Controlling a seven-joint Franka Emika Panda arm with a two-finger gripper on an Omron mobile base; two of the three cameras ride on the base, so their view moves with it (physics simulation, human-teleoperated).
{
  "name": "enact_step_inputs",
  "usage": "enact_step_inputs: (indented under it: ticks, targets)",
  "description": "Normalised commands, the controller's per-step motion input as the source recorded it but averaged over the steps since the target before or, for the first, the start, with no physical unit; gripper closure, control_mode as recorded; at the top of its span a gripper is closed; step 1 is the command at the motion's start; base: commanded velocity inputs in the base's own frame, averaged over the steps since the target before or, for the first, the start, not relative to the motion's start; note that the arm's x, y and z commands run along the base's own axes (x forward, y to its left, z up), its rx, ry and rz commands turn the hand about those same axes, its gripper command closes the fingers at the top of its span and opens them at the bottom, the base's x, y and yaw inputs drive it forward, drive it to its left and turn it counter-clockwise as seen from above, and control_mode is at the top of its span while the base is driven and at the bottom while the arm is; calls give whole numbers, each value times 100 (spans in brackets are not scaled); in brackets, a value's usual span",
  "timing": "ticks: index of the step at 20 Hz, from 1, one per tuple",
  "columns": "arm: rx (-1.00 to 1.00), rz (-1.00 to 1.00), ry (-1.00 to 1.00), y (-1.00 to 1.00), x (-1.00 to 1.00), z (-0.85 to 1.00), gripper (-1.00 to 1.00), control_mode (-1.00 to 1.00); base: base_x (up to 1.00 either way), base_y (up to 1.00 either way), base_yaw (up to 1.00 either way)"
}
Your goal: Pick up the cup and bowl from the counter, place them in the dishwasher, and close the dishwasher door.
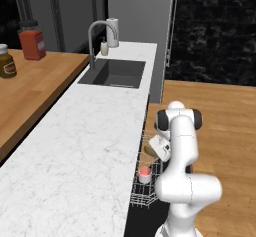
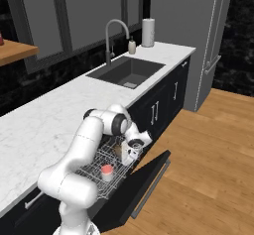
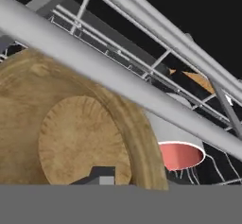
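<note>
1. The long white marble worktop [image 1: 75,151] with faint grey veins is seen above dark cabinets; a dark sink [image 1: 114,73] w/ a grey curved tap [image 1: 97,36] is set in its far end.
2. The black under-counter dishwasher [image 2: 106,172] is open: its flat black drop-down door [image 2: 141,184] is lowered to approx. half way, and the white wire rack [image 1: 142,188] is pulled out over it.
3. The small short white cup [image 2: 107,172] with red-pink inside is standing upright in the rack, mouth up, in the part of the rack nearer to the base.
4. The small shallow tan-brown wood-like bowl [image 3: 71,138] is seen very close in the hand view, just beside the cup [image 3: 177,145], under the grey rack wires. In the left base view the bowl [image 1: 150,150] is at the rack, directly by the hand, further in than the cup [image 1: 144,174].
5. The white arm is bent down over the rack, and the gripper [image 2: 130,152] is low at the bowl [image 2: 119,149].
6. The state of the fingers cannot be told: one dark tip is seen at the bowl's edge in the hand view, but whether the bowl is held is not clear.
7. A white paper roll [image 2: 148,32] and a small soap bottle [image 2: 132,46] are standing behind the sink. Two jars [image 1: 32,42] are placed on the brown wooden surface [image 1: 35,91] at the left.
</note>
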Motion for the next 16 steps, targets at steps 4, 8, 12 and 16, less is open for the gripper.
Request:
enact_step_inputs:
  ticks: [4, 8, 12, 16]
  targets:
    - [6, -7, 16, 0, 25, -67, 100, -100, 0, 0, 0]
    - [2, -9, 13, -3, 3, -57, -100, -100, 0, 0, 0]
    - [1, -14, 3, -29, -19, -13, -100, -100, 0, 0, 0]
    - [2, -16, -2, -56, -45, 12, -100, -100, 0, 0, 0]
